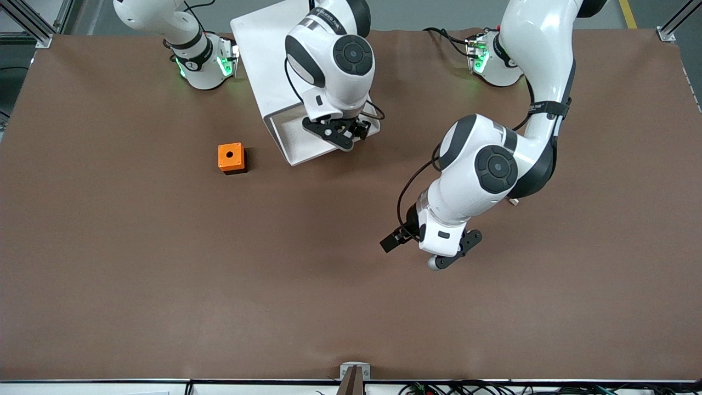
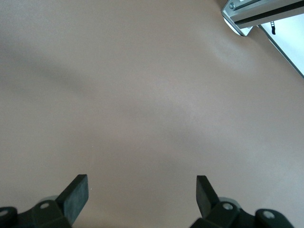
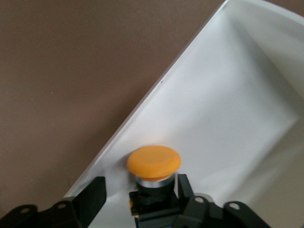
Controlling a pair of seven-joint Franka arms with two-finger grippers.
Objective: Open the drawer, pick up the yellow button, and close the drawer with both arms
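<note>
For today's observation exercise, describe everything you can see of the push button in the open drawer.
The button has a round, domed orange cap with a matte, plastic look, a silvery collar under it and a dark body below. It stands upright inside the open white drawer, close to one side wall. The right gripper is down around it, one of its black fingers on each side of the body; whether they already press on it cannot be told.
</note>
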